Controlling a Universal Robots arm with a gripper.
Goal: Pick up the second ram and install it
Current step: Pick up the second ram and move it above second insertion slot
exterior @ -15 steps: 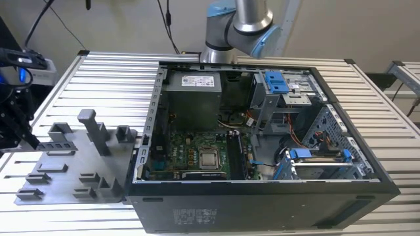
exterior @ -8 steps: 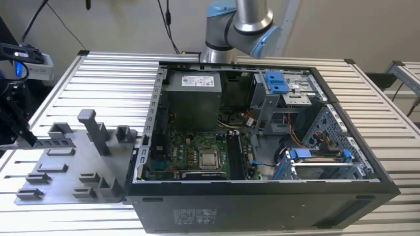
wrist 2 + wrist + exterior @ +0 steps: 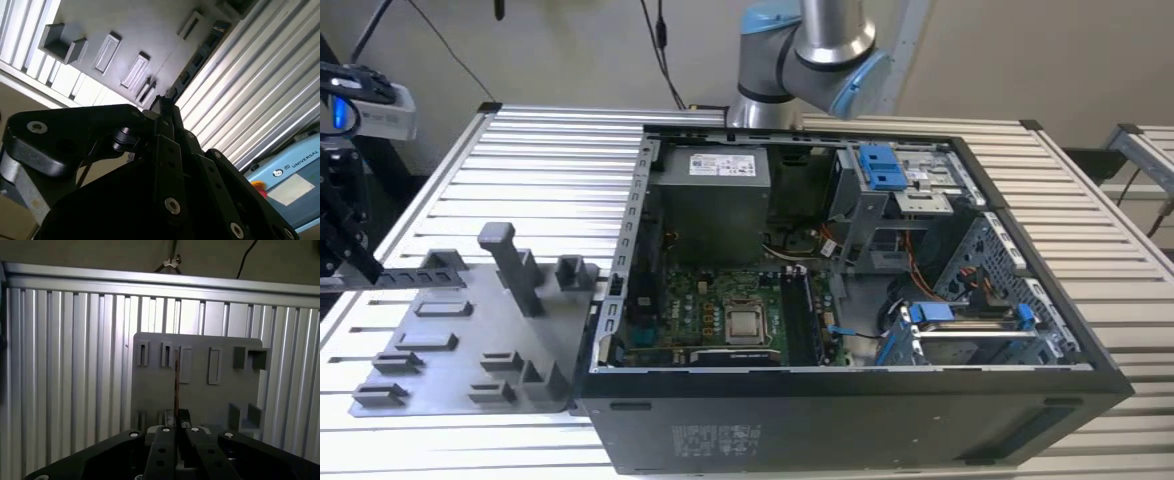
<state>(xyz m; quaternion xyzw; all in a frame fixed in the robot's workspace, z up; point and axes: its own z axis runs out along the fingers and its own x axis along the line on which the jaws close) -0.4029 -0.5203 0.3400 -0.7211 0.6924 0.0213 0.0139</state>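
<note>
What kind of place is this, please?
Probably a robotics lab bench for computer assembly trials. An open desktop computer case lies on a ribbed aluminium table beside a grey fixture plate, a robot arm rises beyond it, and the gripper holds the second ram.

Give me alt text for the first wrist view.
The gripper grips a thin ram, seen edge-on, jutting out ahead of it. Beyond it lies a grey slotted plate on a ribbed metal table.

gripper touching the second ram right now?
Touching. In the first wrist view the second ram, seen edge-on, sticks out from between the closed fingertips of the gripper.
</note>
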